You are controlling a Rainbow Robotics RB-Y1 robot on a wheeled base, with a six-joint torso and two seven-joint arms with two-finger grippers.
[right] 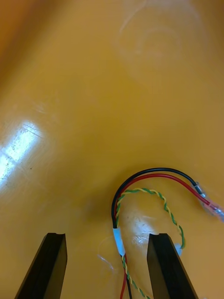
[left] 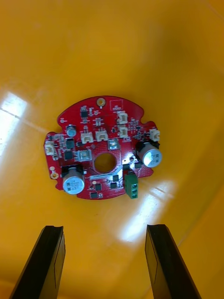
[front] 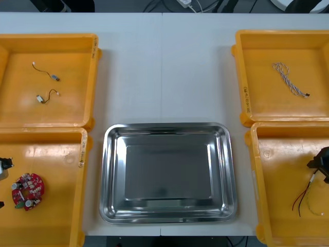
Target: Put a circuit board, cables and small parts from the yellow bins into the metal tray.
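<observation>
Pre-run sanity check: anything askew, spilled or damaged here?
Nothing stands out. Metal tray sits square and bare; circuit board lies flat, intact; red and yellow cable lies inside its bin. Left gripper and right gripper hover over them, jaws open.

From my station I see a smooth, light grey tabletop (front: 164,67). A thin straight seam (front: 162,77) runs across it from the far edge, about in the middle. Beyond that edge is a dark grey floor (front: 123,5). On it lies a small white plastic plug block (front: 184,2), with a thin white cord (front: 198,7) and thin black cords (front: 154,6) just beside it. At the far right I see part of a white rounded object (front: 303,4); I cannot tell what it is.
</observation>
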